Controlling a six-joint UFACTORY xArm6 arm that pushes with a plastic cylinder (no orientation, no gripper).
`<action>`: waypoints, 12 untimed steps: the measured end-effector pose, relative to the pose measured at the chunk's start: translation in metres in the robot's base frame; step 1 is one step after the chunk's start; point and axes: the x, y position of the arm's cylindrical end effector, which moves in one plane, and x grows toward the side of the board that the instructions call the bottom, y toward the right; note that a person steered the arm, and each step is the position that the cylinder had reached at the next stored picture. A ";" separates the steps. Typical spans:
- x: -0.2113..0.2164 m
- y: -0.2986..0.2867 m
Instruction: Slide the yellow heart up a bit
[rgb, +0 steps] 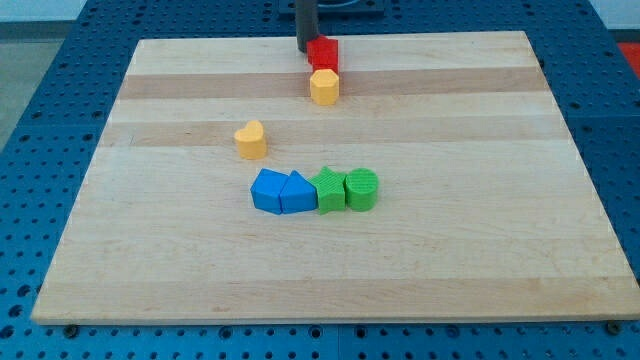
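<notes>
The yellow heart (251, 139) lies on the wooden board (450, 250), left of centre. My tip (306, 49) stands near the view's top edge of the board, touching or just left of a red block (323, 53). It is well above and to the right of the yellow heart. A yellow hexagon block (324, 87) sits just below the red block.
Below the heart a row of blocks runs left to right: a blue block (267, 190), a second blue block (297, 192), a green star-like block (329, 190) and a green cylinder (361, 189). They touch one another.
</notes>
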 end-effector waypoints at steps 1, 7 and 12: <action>-0.001 0.008; 0.100 -0.163; 0.229 -0.084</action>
